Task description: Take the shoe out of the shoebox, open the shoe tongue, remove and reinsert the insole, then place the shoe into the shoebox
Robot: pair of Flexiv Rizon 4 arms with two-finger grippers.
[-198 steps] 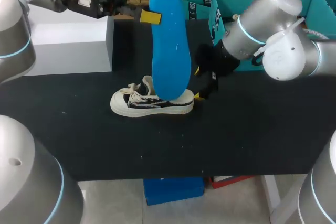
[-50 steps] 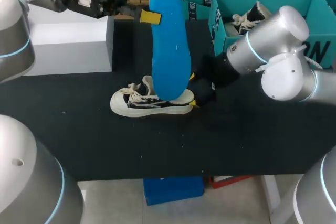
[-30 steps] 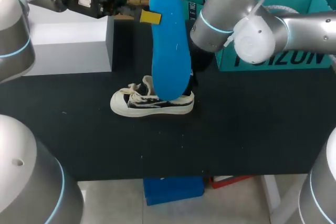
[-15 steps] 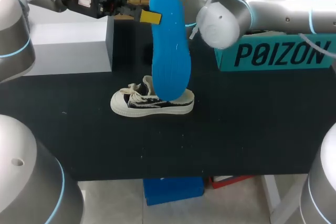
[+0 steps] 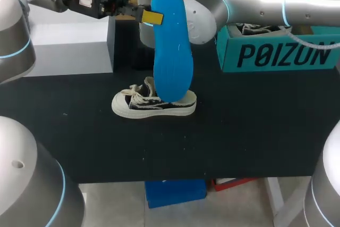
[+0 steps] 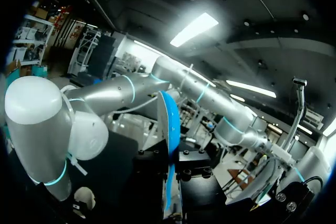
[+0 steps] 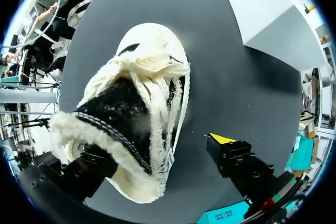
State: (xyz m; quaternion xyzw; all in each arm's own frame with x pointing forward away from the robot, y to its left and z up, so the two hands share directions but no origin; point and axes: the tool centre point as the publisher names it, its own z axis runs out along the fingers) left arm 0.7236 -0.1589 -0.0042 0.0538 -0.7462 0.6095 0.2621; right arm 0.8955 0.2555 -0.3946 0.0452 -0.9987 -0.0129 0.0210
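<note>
A white and black canvas shoe (image 5: 154,104) lies on its sole on the black table (image 5: 239,131), toe to the left. My left gripper (image 5: 153,17) is shut on the top of a blue insole (image 5: 172,46), which hangs upright with its lower end at the shoe's opening. In the left wrist view the insole (image 6: 170,129) stands edge-on between the fingers of my left gripper (image 6: 171,165). My right arm (image 5: 255,3) reaches across behind the insole, its gripper hidden there. From above, my right gripper (image 7: 157,150) is open and straddles the shoe (image 7: 142,103), the yellow-tipped finger (image 7: 223,141) clear of it.
A teal shoebox (image 5: 276,51) stands at the back right with another shoe inside. A grey block (image 5: 69,46) sits at the back left. Bare black table lies in front of the shoe and to both sides.
My right arm has swung from beside the shoe's heel up and left, behind the insole, uncovering the shoebox front. Left gripper, insole and shoe have not moved.
</note>
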